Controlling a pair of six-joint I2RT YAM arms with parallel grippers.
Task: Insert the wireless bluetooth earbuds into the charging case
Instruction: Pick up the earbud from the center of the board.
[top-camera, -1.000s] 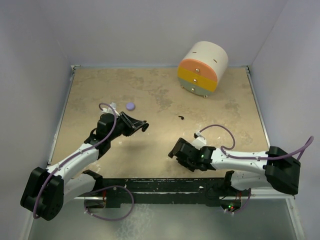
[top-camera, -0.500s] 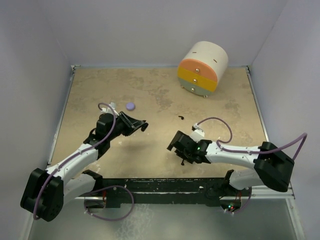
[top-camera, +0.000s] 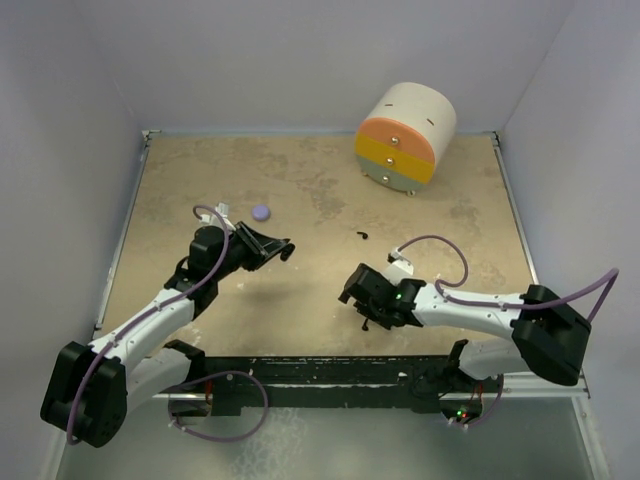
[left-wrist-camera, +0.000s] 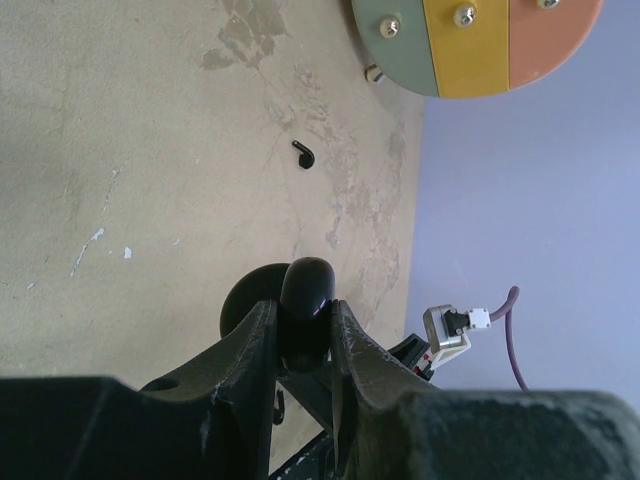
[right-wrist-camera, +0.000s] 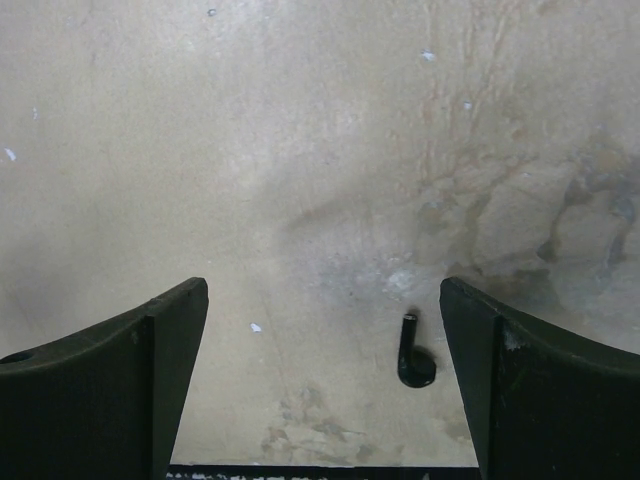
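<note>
My left gripper is shut on a black rounded charging case, held above the table at the left. One black earbud lies loose mid-table, apart from both grippers. My right gripper points down with its jaws wide open. Another black earbud lies on the table just inside its right finger, untouched. I see no pale lilac earbud.
A small lilac round puck sits on the table beyond the left gripper. A cream round drawer unit with orange, yellow and green fronts stands at the back right. Walls enclose the table on three sides.
The right gripper has shifted a little away from the near edge and turned downward; over the last half second it hardly moved. The left gripper keeps its hold, almost still.
</note>
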